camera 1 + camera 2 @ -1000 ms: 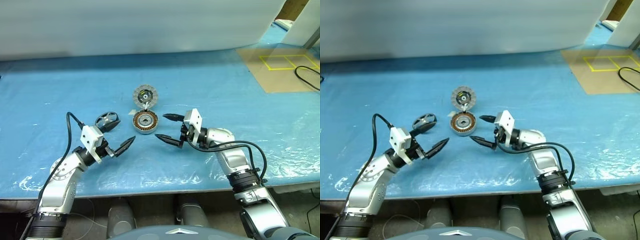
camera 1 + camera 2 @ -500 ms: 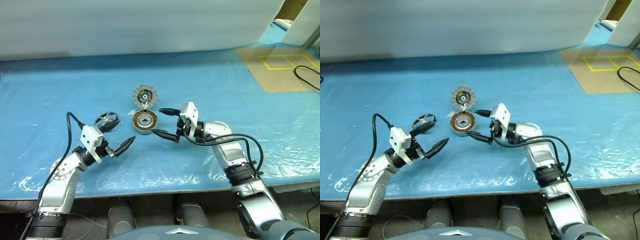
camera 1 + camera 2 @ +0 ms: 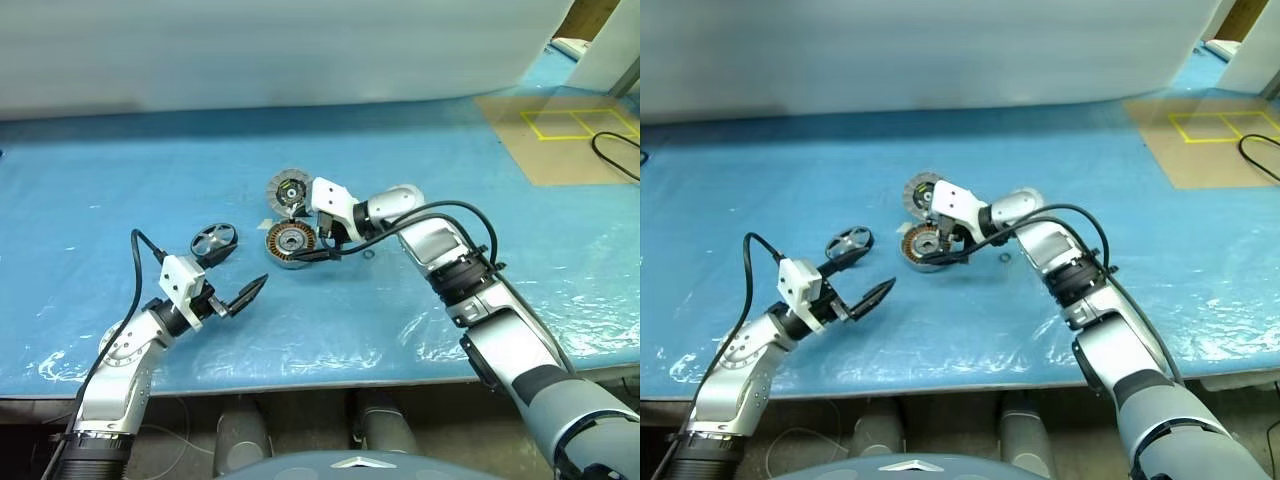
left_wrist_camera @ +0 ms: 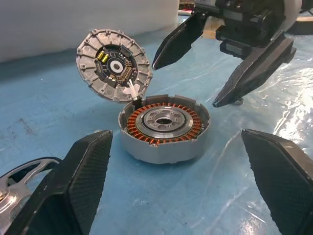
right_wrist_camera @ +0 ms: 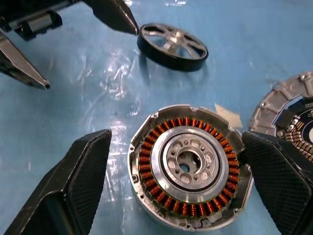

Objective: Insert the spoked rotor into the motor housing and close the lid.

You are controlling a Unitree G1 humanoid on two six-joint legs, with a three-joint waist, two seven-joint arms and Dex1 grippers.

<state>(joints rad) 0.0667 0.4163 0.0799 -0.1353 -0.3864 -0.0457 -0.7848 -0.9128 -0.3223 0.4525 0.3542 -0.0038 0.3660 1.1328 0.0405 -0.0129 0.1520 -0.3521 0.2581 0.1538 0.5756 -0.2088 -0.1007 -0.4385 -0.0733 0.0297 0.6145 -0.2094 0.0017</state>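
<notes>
Centre of the blue-covered table (image 3: 450,180): the motor housing (image 3: 291,243) lies open side up, its ring of copper-brown windings around a metal hub exposed. The lid (image 3: 291,190) is joined to the housing's far edge and stands swung back, its ribbed face with dark centre turned toward the near side. The spoked rotor (image 3: 213,239) lies flat on the table to the left of the housing, apart from it, black rim and silvery spokes showing.

Right gripper (image 3: 316,236): reaches in from the right and hangs over the housing, angled downward, its two black fingers spread wide and holding nothing; in the right wrist view the housing (image 5: 188,164) sits between the spread fingers (image 5: 68,191).

Left gripper (image 3: 238,274): hovers near and just right of the rotor, fingers likewise spread and empty; the far fingertip lies beside the rotor's rim, contact not discernible. In the left wrist view it points toward the housing (image 4: 164,127) and lid (image 4: 113,64).
</notes>
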